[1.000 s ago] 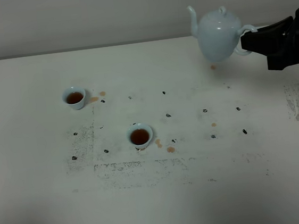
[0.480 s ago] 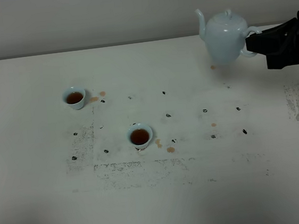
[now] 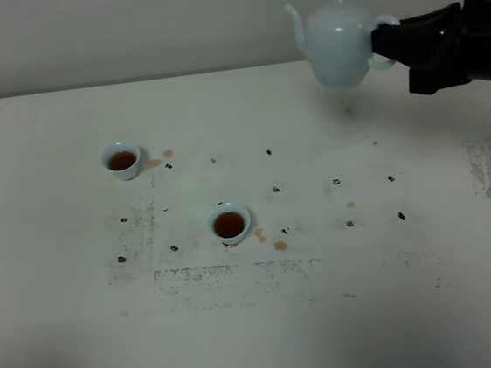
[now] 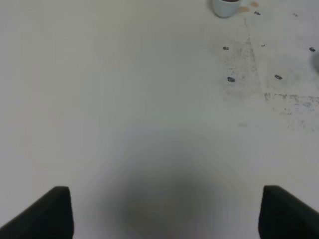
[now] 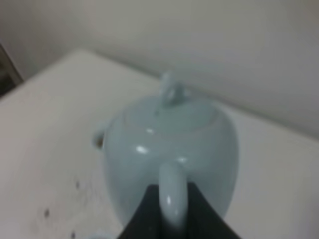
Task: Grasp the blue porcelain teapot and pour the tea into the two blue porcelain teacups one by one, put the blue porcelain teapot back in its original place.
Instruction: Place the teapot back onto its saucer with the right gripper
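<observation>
The blue porcelain teapot (image 3: pixel 336 44) hangs upright in the air over the far right of the table, spout pointing left. My right gripper (image 3: pixel 386 42) is shut on its loop handle; the right wrist view shows the teapot (image 5: pixel 169 144) from behind, with the gripper (image 5: pixel 169 211) clamped on the handle. Two blue porcelain teacups hold reddish-brown tea: one at the left (image 3: pixel 122 159), one nearer the middle (image 3: pixel 230 222). My left gripper (image 4: pixel 167 214) is open over bare table, and the left teacup (image 4: pixel 227 6) is far from it.
Small tea spills lie beside both cups (image 3: pixel 280 245) (image 3: pixel 168 153) and under the teapot (image 3: pixel 348 110). Black marks and worn grey patches dot the white table (image 3: pixel 64 300). A pale wall runs behind the table's far edge.
The teapot first drifted a little right, then moved left and higher with the right gripper. Cups and left gripper have not moved.
</observation>
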You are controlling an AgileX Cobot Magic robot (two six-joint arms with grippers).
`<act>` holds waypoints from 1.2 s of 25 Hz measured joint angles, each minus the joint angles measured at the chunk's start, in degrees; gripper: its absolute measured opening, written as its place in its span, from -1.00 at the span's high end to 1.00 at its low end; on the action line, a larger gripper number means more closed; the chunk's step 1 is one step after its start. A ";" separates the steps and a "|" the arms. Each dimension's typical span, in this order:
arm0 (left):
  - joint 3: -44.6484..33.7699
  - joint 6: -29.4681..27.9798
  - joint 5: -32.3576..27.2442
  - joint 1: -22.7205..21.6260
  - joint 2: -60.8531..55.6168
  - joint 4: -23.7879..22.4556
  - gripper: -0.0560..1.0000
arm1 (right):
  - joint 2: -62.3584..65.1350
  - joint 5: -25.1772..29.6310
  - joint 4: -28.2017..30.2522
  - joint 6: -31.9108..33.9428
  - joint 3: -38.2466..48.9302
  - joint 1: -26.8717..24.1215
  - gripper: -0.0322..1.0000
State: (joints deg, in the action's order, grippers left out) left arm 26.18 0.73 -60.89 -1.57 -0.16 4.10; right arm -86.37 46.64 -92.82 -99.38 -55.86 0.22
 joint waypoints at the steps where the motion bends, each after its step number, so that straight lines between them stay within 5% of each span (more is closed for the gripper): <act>1: 0.00 0.00 0.00 0.00 0.00 0.00 -0.47 | -0.50 -0.11 -0.22 -0.62 -0.06 0.66 0.86; 8: 0.00 0.00 0.00 0.00 0.00 0.00 -0.47 | -5.66 -0.55 6.65 2.79 -0.07 3.43 0.86; 15: 0.00 0.00 0.00 0.00 0.00 0.00 -0.47 | -5.77 -2.38 24.13 24.36 -7.11 3.76 0.87; 30: 0.00 0.00 0.00 0.00 0.00 0.00 -0.47 | -5.77 -26.37 49.92 54.21 -9.47 13.79 0.87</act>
State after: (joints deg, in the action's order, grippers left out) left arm 26.18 0.73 -60.89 -1.57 -0.16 4.10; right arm -92.14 20.27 -42.90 -45.17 -65.33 14.00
